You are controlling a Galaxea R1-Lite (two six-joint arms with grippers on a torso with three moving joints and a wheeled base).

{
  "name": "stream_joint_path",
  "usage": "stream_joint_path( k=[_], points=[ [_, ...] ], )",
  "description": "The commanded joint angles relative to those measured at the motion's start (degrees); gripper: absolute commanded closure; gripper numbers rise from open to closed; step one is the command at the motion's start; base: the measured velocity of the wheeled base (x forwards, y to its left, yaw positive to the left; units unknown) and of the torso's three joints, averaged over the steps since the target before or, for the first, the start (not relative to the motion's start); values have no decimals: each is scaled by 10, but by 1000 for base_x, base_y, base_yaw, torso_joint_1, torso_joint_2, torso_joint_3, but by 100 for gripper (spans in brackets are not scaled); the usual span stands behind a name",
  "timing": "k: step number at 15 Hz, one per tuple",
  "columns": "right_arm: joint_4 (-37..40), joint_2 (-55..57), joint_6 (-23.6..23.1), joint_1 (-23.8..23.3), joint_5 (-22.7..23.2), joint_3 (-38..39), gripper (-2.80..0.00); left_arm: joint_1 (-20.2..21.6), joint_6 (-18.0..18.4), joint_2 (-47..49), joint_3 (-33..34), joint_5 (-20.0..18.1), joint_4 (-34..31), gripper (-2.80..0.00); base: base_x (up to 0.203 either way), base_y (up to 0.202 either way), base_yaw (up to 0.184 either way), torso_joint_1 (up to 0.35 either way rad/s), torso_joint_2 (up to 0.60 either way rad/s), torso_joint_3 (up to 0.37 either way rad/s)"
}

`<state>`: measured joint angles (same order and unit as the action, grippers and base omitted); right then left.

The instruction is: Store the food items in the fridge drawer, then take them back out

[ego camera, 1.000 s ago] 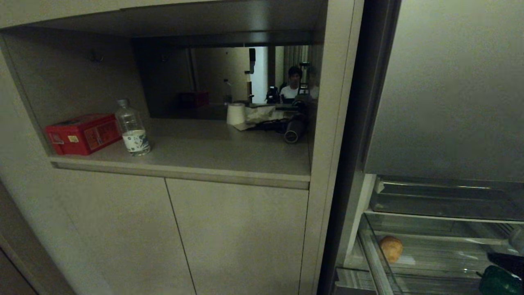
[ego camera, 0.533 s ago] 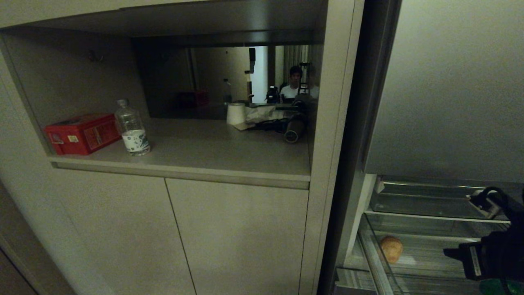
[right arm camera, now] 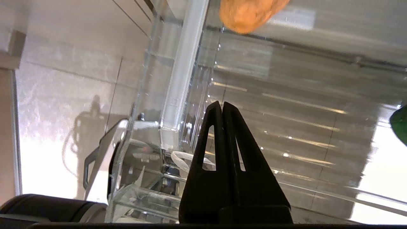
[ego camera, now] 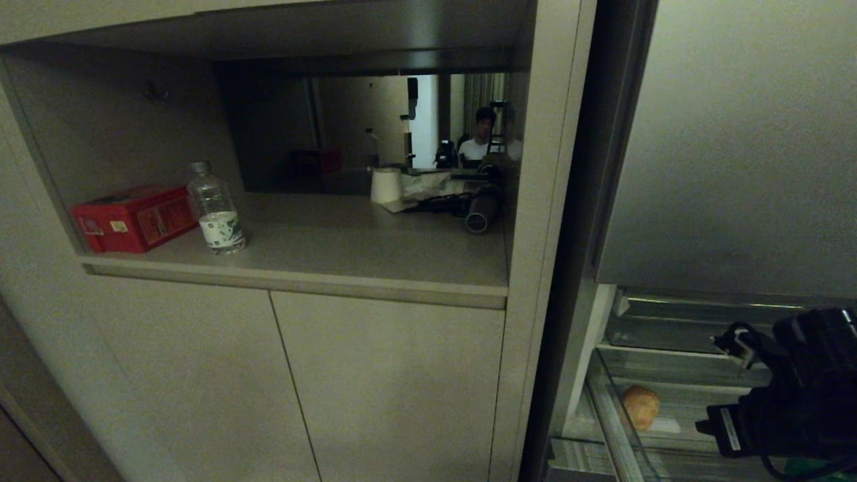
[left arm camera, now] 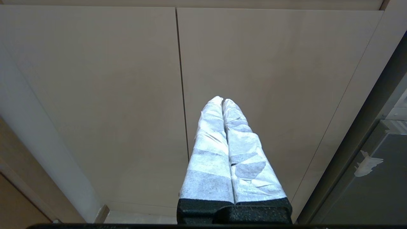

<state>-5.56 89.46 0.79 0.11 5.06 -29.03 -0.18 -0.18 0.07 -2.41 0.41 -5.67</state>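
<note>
Right hand (right arm camera: 222, 106) is pinched fully closed with nothing in it, hanging over the open drawer (ego camera: 612, 415). The potato (ego camera: 640, 406) sits in the clear bin near its left wall, a bit ahead of the hand. The green item (right arm camera: 400, 124) is just peeking in at the edge of the right wrist view, well apart from the potato. Left hand (left arm camera: 222, 101) is parked in front of the beige cabinet doors (left arm camera: 270, 79), fingers pressed together, holding nothing. Up on the shelf (ego camera: 348, 258) there's a red box (ego camera: 134, 217) with a bottle (ego camera: 216, 217) just beside it.
</note>
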Motion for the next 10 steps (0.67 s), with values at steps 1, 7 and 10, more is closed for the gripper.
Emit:
stream_joint_path(
  k=[1,7,10],
  points=[
    [-1,24,0,0,0,-3,0,0,0,0,0,0,0,0,0,0,0,0,0,0],
    [-2,93,0,0,0,-34,0,0,-1,0,0,0,0,0,0,0,0,0,0,0],
    [-2,131,0,0,0,-55,0,0,0,0,0,0,0,0,0,0,0,0,0,0]
  ],
)
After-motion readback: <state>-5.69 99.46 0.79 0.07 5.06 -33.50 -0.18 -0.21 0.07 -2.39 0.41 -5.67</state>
